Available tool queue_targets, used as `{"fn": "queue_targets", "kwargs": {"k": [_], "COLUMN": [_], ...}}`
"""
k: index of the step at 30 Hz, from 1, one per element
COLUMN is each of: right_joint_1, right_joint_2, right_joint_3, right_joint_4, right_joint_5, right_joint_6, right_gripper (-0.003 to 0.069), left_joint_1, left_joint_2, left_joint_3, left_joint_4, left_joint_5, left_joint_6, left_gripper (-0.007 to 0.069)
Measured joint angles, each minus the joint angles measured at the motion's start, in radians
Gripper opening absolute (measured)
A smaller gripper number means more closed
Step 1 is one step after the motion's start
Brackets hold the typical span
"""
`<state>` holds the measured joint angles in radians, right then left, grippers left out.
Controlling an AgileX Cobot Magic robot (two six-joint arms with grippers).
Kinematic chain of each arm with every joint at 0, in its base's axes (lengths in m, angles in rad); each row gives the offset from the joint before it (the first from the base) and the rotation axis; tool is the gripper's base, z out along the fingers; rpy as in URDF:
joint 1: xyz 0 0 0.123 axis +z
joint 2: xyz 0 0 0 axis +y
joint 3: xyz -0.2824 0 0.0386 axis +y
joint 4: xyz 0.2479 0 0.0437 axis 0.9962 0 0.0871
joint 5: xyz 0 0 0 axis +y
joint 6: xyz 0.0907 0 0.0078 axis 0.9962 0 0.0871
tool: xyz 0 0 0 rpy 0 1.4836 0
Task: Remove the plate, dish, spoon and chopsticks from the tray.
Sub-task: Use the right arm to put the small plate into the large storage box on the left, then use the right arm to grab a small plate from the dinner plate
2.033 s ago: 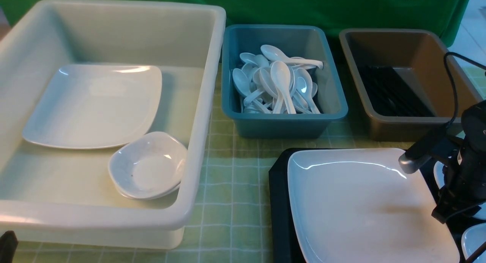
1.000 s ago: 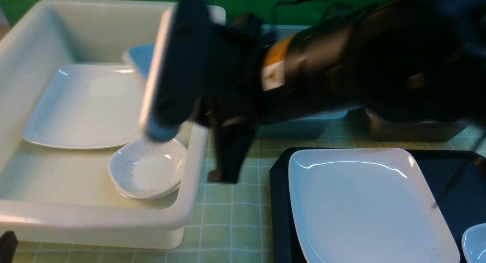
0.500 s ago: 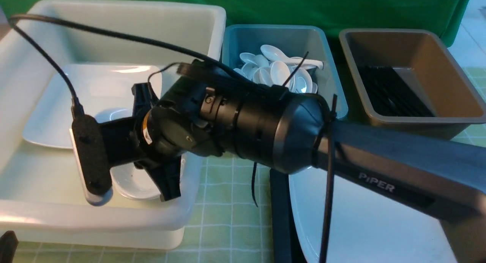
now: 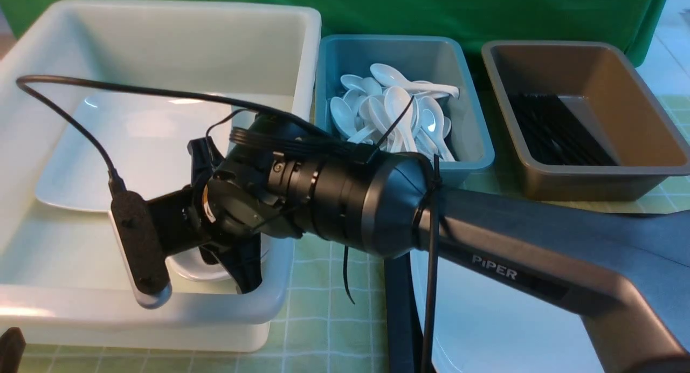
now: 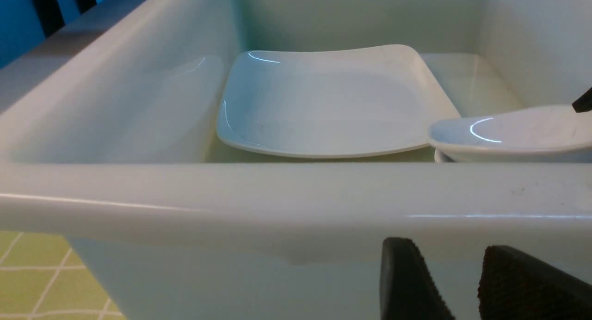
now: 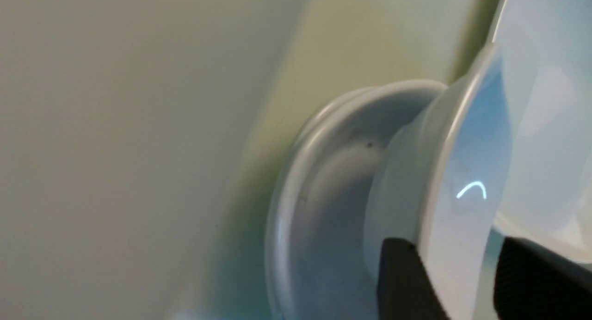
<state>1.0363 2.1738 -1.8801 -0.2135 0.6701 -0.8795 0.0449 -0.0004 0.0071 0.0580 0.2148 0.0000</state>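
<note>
The right gripper (image 6: 462, 269) is letting go of the rim of a tilted dish (image 6: 467, 204) over the stacked dishes (image 6: 323, 195) in the white tub (image 4: 161, 308). The plate (image 4: 485, 330) lies on the tray (image 4: 396, 287). The left gripper (image 5: 455, 273), slightly parted and empty, sits outside the tub wall.

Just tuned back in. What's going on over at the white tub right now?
The right gripper is inside the white tub, opening around the rim of a small dish. It is letting go of the dish right over the stack of small dishes, beside a stored plate. Whether the dish touches the stack is unclear. The left gripper sits open outside the tub's front wall, holding nothing. The plate lies on the tray, not yet cleared.
</note>
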Motion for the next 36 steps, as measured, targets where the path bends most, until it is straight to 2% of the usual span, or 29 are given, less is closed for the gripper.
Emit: {"fn": "queue_targets", "kwargs": {"k": [3, 13, 15, 17, 19, 20, 23, 25, 26, 28, 30, 32, 33, 34, 35, 36], "right_joint_1": [0.001, 0.019, 0.02, 0.02, 0.02, 0.02, 0.007, -0.035, -0.046, -0.152, -0.21, -0.345, -0.356, -0.434, -0.444, -0.497], "right_joint_2": [-0.01, -0.191, -0.231, -0.273, -0.337, -0.366, -0.447, -0.543, -0.562, -0.706, -0.769, -0.894, -0.903, -0.962, -0.968, -1.001], "right_joint_3": [0.0, 0.0, 0.0, 0.0, 0.0, 0.0, 0.016, 0.062, 0.073, 0.185, 0.25, 0.427, 0.443, 0.571, 0.587, 0.688], "right_joint_4": [-0.008, -0.03, -0.03, -0.049, -0.124, -0.18, -0.268, -0.282, -0.28, -0.226, -0.192, -0.117, -0.112, -0.075, -0.071, -0.052], "right_joint_5": [0.007, 0.1, 0.146, 0.204, 0.307, 0.387, 0.494, 0.512, 0.516, 0.525, 0.529, 0.536, 0.536, 0.543, 0.542, 0.544], "right_joint_6": [0.0, 0.033, 0.082, 0.184, 0.333, 0.411, 0.569, 0.689, 0.704, 0.802, 0.839, 0.893, 0.895, 0.916, 0.919, 0.935], "right_gripper": [0.0321, 0.0323, 0.0323, 0.0313, 0.0248, 0.0187, 0.0062, 0.0019, 0.0015, 0.0001, 0.0, 0.0004, 0.0007, 0.0024, 0.0024, 0.0049], "left_joint_1": [0.0, 0.0, 0.0, 0.0, 0.0, 0.0, 0.0, 0.0, 0.0, 0.0, 0.0, 0.0, 0.0, 0.0, 0.0, 0.0], "left_joint_2": [0.0, 0.0, 0.0, 0.0, 0.0, 0.0, 0.0, 0.0, 0.0, 0.0, 0.0, 0.0, 0.0, 0.0, 0.0, 0.0], "left_joint_3": [0.0, 0.0, 0.0, 0.0, 0.0, 0.0, 0.0, 0.0, 0.0, 0.0, 0.0, 0.0, 0.0, 0.0, 0.0, 0.0], "left_joint_4": [0.0, 0.0, 0.0, 0.0, 0.0, 0.0, 0.0, 0.0, 0.0, 0.0, 0.0, 0.0, 0.0, 0.0, 0.0, 0.0], "left_joint_5": [0.0, 0.0, 0.0, 0.0, 0.0, 0.0, 0.0, 0.0, 0.0, 0.0, 0.0, 0.0, 0.0, 0.0, 0.0, 0.0], "left_joint_6": [0.0, 0.0, 0.0, 0.0, 0.0, 0.0, 0.0, 0.0, 0.0, 0.0, 0.0, 0.0, 0.0, 0.0, 0.0, 0.0], "left_gripper": [0.0224, 0.0224, 0.0224, 0.0224, 0.0224, 0.0224, 0.0224, 0.0224, 0.0224, 0.0224, 0.0224, 0.0224, 0.0224, 0.0224, 0.0224, 0.0224]}}
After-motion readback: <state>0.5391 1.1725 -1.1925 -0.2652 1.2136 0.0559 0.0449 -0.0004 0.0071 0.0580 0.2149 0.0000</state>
